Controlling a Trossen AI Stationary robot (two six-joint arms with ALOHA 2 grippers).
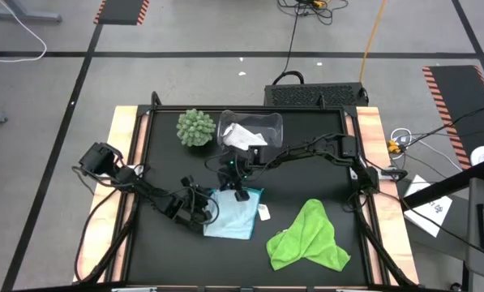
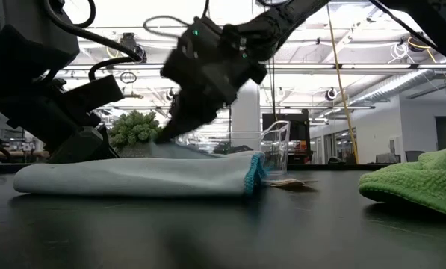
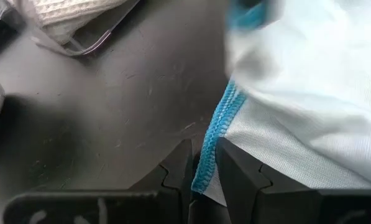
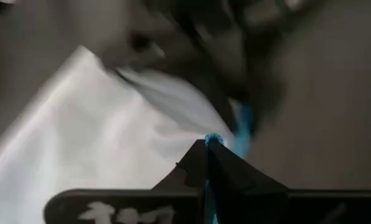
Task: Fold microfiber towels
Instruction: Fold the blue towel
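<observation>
1. We saw the light blue towel (image 1: 235,215) lying near the middle of the surface (image 1: 160,154), with the lime green towel (image 1: 310,238) well apart toward the right arm's side and a white towel (image 1: 243,135) in the clear bin (image 1: 267,122)
2. Our left pincer (image 3: 204,171) was clamped on the blue towel's stitched edge; our right pincer (image 4: 209,149) had shut on its far hem
3. We judged both grips thin: a pull on the hem alone could slip free
4. Uneven lifting could skew the fold
5. The paper tag (image 1: 263,212) beside it could snag
</observation>
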